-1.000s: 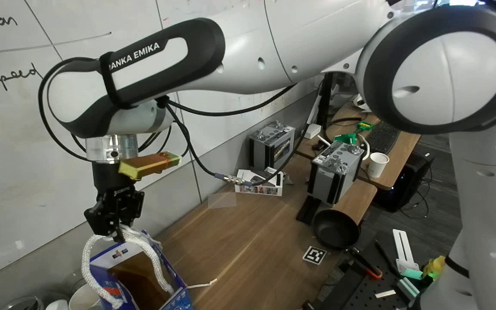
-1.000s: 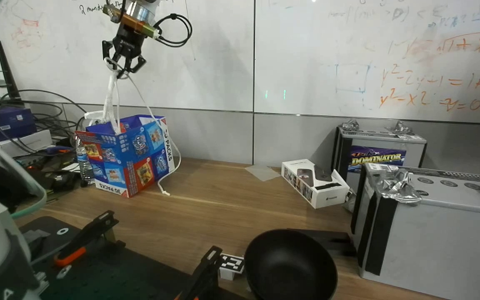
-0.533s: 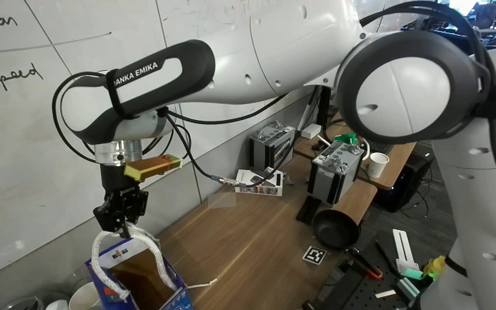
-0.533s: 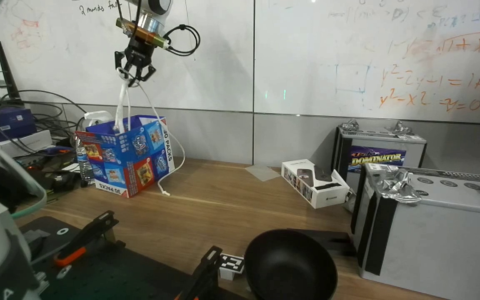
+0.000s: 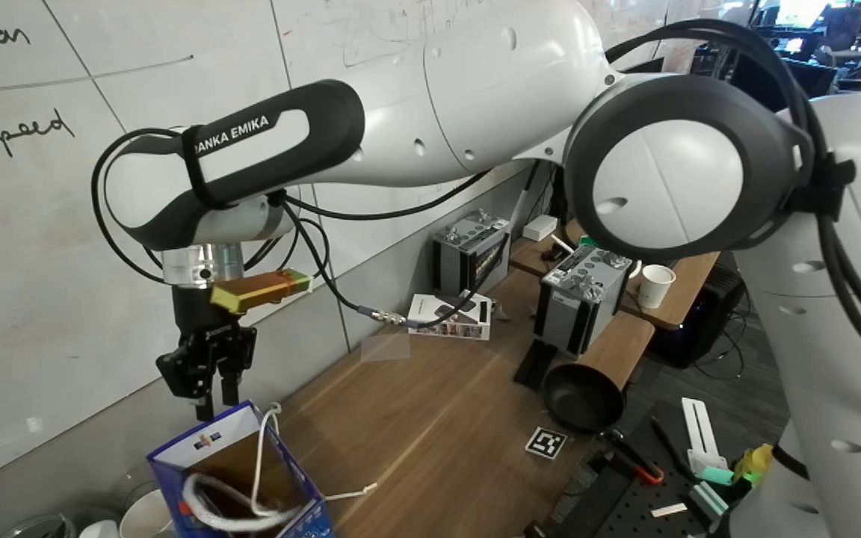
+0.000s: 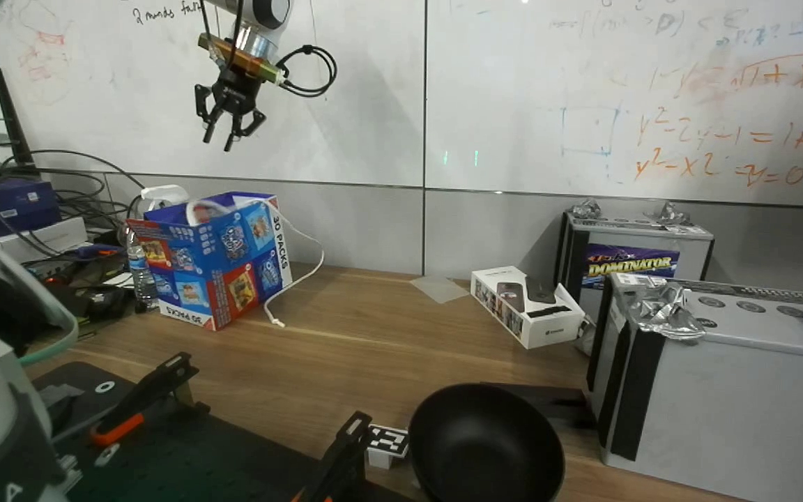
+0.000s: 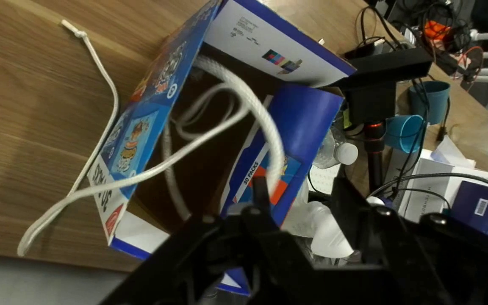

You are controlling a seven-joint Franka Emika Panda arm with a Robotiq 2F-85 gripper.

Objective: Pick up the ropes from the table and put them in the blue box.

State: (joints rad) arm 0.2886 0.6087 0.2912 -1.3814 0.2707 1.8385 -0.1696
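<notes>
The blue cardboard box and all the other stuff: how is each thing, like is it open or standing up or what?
Blue printed cardboard box: upright, top open.
Thick white braided rope: looped, in the box's opening.
Thin white cord: draped over the box's rim, knotted end on the brown wooden table.
Black two-finger jaws: open, nothing between them.
Round black pan: open side up.
White tapered cup: upright.
Clear plastic bottle: capped.

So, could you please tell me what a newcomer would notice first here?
The white ropes would likely catch the eye, partly inside the blue box with a knotted end trailing onto the table. The open end effector hangs higher than the box in both exterior views.
</notes>
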